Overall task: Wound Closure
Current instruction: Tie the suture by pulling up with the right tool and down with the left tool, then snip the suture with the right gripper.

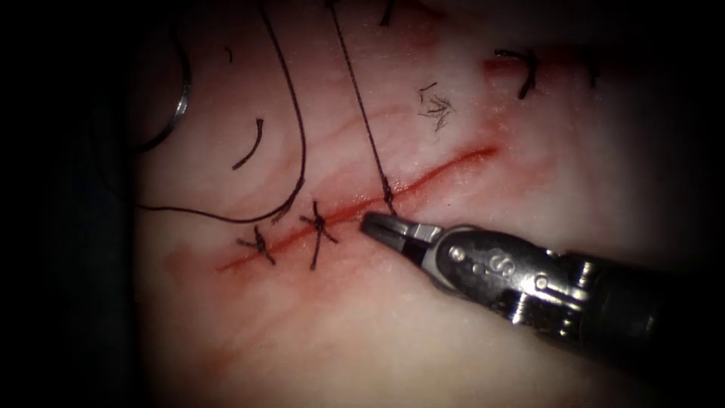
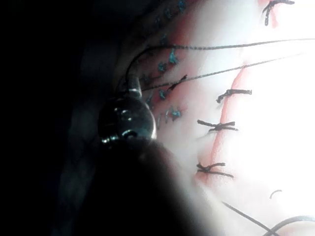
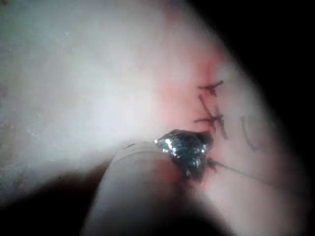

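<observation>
The tissue (image 1: 453,325) carries a slanting red cut (image 1: 445,168) with two knotted stitches (image 1: 319,227) at its left end. My right tool (image 1: 375,225) comes in from the right and lies low on the cut, beside those stitches. Its jaws are shut where a taut thread (image 1: 362,113) meets the cut. That thread rises steeply and leaves the picture's top edge. In the left wrist view my left tool (image 2: 134,88) is shut on the thread (image 2: 221,46), which stretches away across the stitched cut. The curved needle (image 1: 181,102) lies free at the tissue's left edge, outside the tissue, and neither tool holds it.
A slack loop of thread (image 1: 298,136) curves over the tissue left of the cut toward the needle. Cut ends of thread (image 1: 249,145) lie scattered, with a frayed tuft (image 1: 436,109) above the cut. An older stitch (image 1: 526,72) sits at the upper right. Red fluid (image 1: 249,295) stains the tissue below the cut.
</observation>
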